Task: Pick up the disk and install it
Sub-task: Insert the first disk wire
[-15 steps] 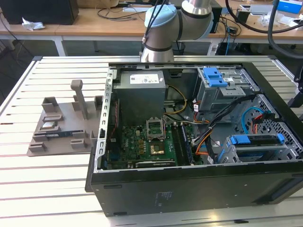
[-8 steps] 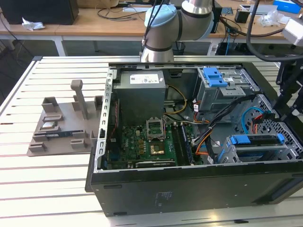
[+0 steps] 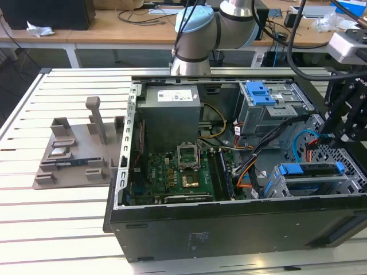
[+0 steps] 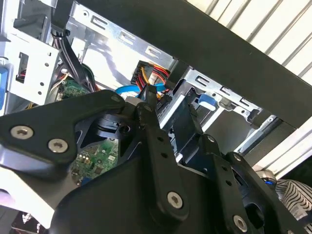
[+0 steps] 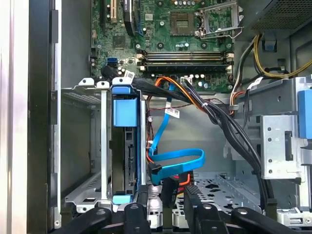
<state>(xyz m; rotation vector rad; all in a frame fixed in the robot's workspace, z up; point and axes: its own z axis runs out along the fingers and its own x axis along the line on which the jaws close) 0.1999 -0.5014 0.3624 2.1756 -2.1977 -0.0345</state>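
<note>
The disk (image 3: 312,170) is seen edge-on in the cage (image 3: 275,186) at the case's (image 3: 229,220) 4 o'clock corner, long axis parallel to the front wall. In the first wrist view its blue rails (image 5: 123,112) fill one slot; open floor lies beside. The gripper (image 3: 351,123) hovers above, empty, fingers (image 5: 192,195) slightly parted.

Disk (image 5: 122,156) rails bright blue; motherboard (image 5: 165,29) green; gripper (image 5: 165,214) seemingly black.
</note>
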